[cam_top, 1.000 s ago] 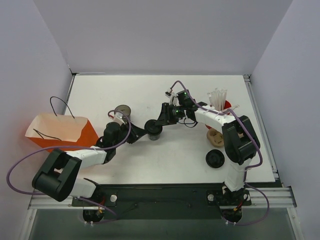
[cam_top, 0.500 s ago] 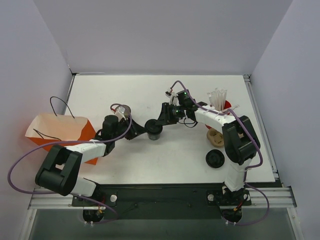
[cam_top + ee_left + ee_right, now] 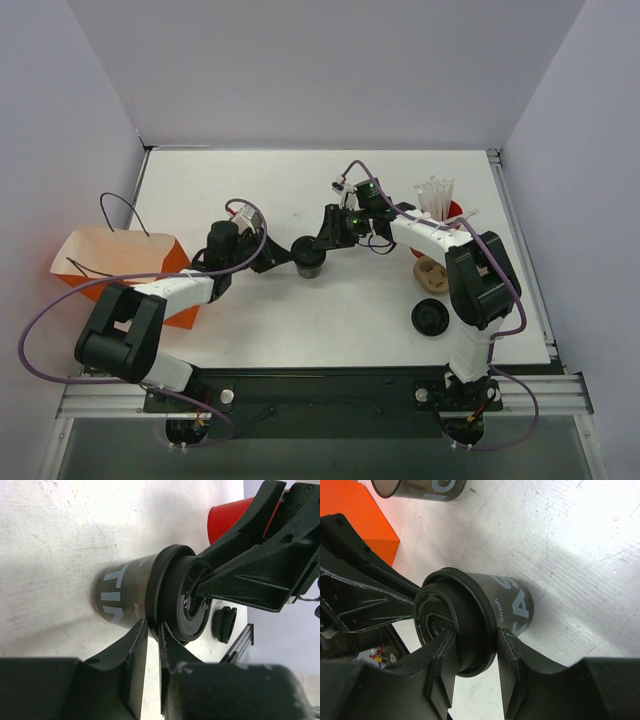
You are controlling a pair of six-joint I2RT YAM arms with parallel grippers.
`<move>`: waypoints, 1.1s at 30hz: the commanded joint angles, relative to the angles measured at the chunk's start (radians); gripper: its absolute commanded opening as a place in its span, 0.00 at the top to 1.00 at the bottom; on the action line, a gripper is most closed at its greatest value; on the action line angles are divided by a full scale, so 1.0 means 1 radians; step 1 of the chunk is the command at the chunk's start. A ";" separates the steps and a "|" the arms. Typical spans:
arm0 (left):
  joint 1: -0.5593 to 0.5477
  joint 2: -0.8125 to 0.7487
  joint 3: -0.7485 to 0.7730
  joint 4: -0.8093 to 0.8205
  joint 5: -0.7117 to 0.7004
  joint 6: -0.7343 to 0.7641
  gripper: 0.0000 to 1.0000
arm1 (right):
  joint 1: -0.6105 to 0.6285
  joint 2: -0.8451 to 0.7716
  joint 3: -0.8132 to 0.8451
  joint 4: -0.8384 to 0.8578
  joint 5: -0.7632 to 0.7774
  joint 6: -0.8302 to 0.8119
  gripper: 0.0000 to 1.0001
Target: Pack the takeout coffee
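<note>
The takeout coffee (image 3: 308, 258), a small dark cup with a black round lid, stands upright mid-table. It fills the middle of the left wrist view (image 3: 150, 597) and the right wrist view (image 3: 485, 615). My left gripper (image 3: 283, 258) reaches it from the left. Its fingertips (image 3: 152, 626) are nearly together, pinching the lid's rim. My right gripper (image 3: 322, 241) comes from the right and is shut on the lid (image 3: 472, 642). One of its fingers lies across the lid's top and the other sits under the rim against the cup wall.
An orange paper bag (image 3: 120, 262) stands at the left edge. A lidless see-through cup (image 3: 420, 487) sits behind the left arm. At the right are a red cup of straws (image 3: 437, 205), a brown holder (image 3: 430, 272) and stacked black lids (image 3: 430, 318).
My left wrist has swung farther back. Its jaws widened, then narrowed onto the lid's rim. The right gripper and the cup have stayed put.
</note>
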 commanded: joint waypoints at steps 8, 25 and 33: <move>-0.137 0.069 -0.064 -0.232 -0.382 -0.023 0.82 | 0.013 0.085 -0.037 -0.198 0.079 -0.130 0.75; 0.012 0.036 0.166 -0.183 0.026 0.135 0.60 | 0.012 0.113 0.067 -0.354 0.046 -0.257 0.75; 0.023 0.056 0.166 -0.169 0.052 0.177 0.60 | 0.001 0.113 0.073 -0.370 0.046 -0.262 0.75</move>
